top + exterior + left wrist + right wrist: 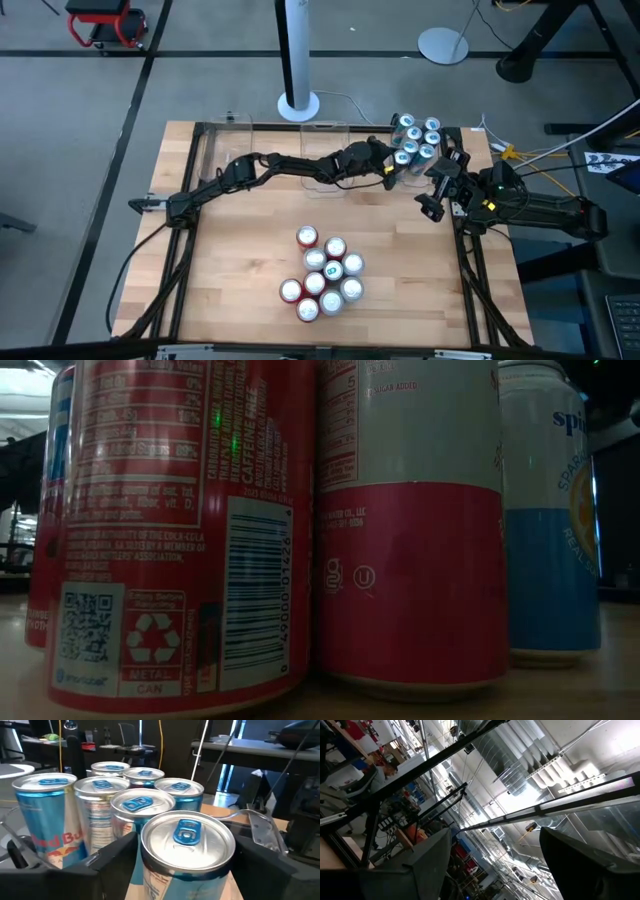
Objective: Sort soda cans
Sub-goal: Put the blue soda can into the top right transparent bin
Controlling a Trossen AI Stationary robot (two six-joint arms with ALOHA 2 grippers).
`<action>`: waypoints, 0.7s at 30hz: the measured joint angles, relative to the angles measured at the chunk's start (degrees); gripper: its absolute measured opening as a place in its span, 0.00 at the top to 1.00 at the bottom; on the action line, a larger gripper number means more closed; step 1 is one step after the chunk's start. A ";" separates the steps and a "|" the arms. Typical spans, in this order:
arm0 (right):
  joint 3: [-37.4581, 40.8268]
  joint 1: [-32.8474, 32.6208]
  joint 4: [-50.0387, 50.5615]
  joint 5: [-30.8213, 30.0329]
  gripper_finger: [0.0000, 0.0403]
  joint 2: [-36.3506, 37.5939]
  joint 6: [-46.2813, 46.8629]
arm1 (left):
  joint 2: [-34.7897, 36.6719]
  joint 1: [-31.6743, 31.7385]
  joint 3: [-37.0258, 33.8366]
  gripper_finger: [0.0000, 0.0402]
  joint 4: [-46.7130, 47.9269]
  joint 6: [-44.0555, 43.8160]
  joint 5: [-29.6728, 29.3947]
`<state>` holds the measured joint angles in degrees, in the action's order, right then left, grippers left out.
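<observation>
- Wooden worktop (pixel 240 250) carries a cluster of red and silver cans (pixel 322 275) near its front middle.
- Left gripper (pixel 392 172): jaws spread either side of a blue can (pixel 186 851), beside the blue group (pixel 415 138) at the back right.
- Right gripper (pixel 432 190): jaws open, empty, just right of it.

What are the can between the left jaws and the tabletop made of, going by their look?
Can: apparently thin metal, likely aluminium; brushed silver lid with a blue pull tab and glossy printed wall. Tabletop: looks like light wood in joined strips, smooth matte finish; whether solid or veneer cannot be told.
</observation>
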<state>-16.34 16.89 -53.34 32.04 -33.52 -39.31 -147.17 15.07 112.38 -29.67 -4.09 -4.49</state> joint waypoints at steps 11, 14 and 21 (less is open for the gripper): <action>0.00 -0.01 0.00 -0.07 0.25 0.00 0.00 | 4.93 -1.49 0.00 0.26 1.36 2.60 0.04; 0.00 -0.01 -0.02 -0.08 0.25 0.00 0.00 | 6.64 -1.92 0.00 0.26 4.06 3.29 0.05; 0.00 -0.01 -0.10 -0.07 0.25 0.02 1.80 | 15.67 -4.75 -0.02 0.26 16.35 4.62 2.90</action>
<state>-16.34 16.88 -53.44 31.97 -33.50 -37.51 -131.50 10.32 112.36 -13.32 0.53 -1.59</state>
